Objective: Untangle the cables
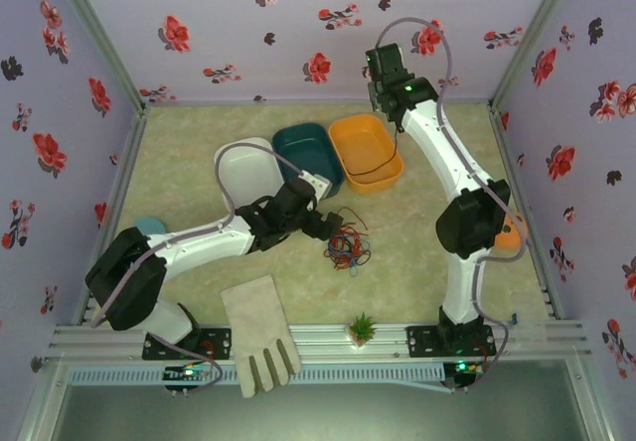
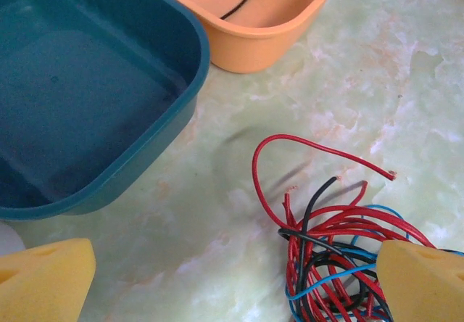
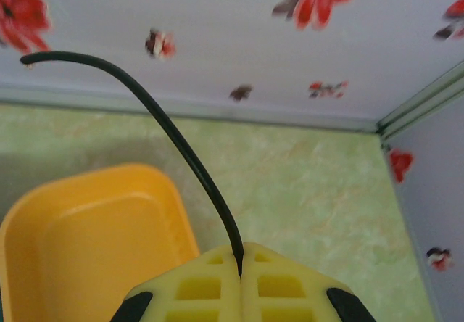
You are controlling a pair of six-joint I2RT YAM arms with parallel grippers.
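Table [image 1: 417, 282]: left gripper [image 2: 232, 286] wide; right gripper [image 3: 241, 278] pinches apparently black cable [image 3: 181, 148].

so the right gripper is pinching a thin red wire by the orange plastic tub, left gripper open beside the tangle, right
Not red: the right wrist view shows the right gripper pinching a thin black wire by the orange plastic tub. The left gripper is open beside the tangle of red, blue and black wires.

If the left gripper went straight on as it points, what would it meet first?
Most likely the bare table ahead of the open left gripper, though one of its pads would catch the tangled cables about as soon. Depth is unclear.
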